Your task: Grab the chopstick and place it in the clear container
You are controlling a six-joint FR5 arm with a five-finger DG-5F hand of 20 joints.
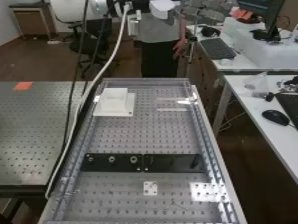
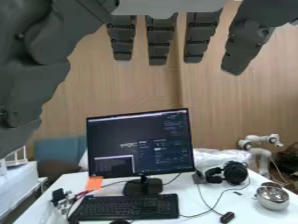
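- Wrist view. Hand (image 2: pixel 157 37): dk. grey, fingers straight & spaced apart, open posture.
- Chopstick: location rel. to hand can't be told; nor which way it points, nor long axis.
- Monitor (image 2: pixel 140 145): upright, slightly tilted, on desk (image 2: pixel 189 200), well apart from hand, beyond fingertips.
- Orange tag (image 2: pixel 95 183): beside monitor, same side as its stand's cables; any print too small to tell.
- Keyboard (image 2: pixel 126 207): blk., in front of monitor, on hand's side of it.
- Headphones (image 2: pixel 235 172): blk., on desk beyond fingertips, beside monitor; metal bowl (image 2: pixel 273 197) near them, by desk edge.
- Wood panelling (image 2: pixel 233 95): behind monitor, beyond hand; open air betw. it & fingertips.
- High view. Bearings from hand can't be told here, so given rel. to bench items.
- Clear-sided enclosure (image 1: pixel 149 80): long, low; long axis runs away from camera; whether it's the task's container can't be told.
- White block (image 1: pixel 114 102): stepped, near enclosure's far L corner.
- Blk. strip (image 1: pixel 173 163): lies crosswise, side to side; perf. surface betw. it & block.
- Small white plate (image 1: pixel 150 188): nearer camera than strip, apart.
- Edges: cables (image 1: pixel 72 100) run along enclosure's L side; gap on R side, up to white desk (image 1: pixel 256 107).
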